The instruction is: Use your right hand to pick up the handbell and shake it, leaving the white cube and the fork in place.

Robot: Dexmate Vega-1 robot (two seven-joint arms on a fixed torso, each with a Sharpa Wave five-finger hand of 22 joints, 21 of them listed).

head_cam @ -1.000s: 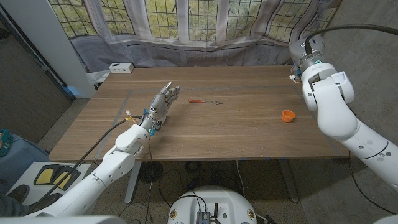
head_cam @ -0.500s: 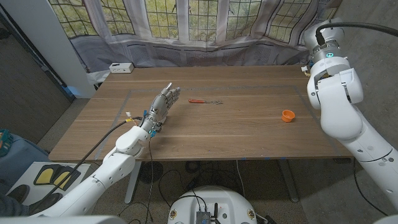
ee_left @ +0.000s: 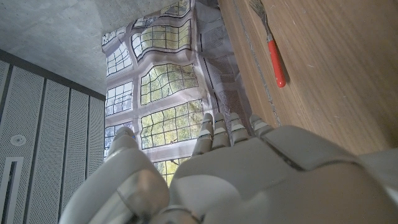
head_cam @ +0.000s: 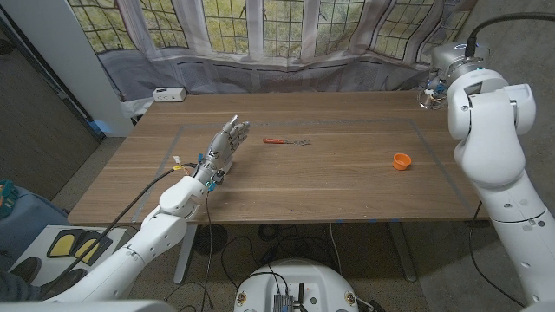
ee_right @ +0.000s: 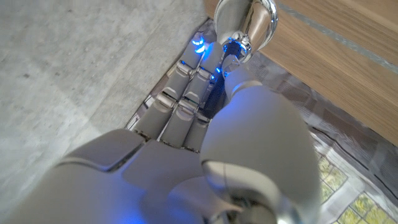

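Two robot hands are showing. The right robot hand (ee_right: pixel 205 118) is gripping the handbell (ee_right: pixel 244 25), fingers curled around its handle, the shiny bell body sticking out past the fingertips. In the head view the bell (head_cam: pixel 428 94) is showing as a small glinting object up off the tabletop (head_cam: pixel 329 182), beside the raised right arm near the far right corner. Judgement: pickup is done; whether shaking is under way cannot be told from one moment, so the shake counts as what is left.

The left robot hand (head_cam: pixel 222 147) is holding nothing, fingers extended and apart, standing on edge over the left part of the tabletop.

The fork (head_cam: pixel 287 140), red-handled, is lying mid-table, undisturbed as far as visible. An orange cap (head_cam: pixel 400 161) is sitting toward the right. No white cube can be made out on the tabletop. No containers with contents are visible.
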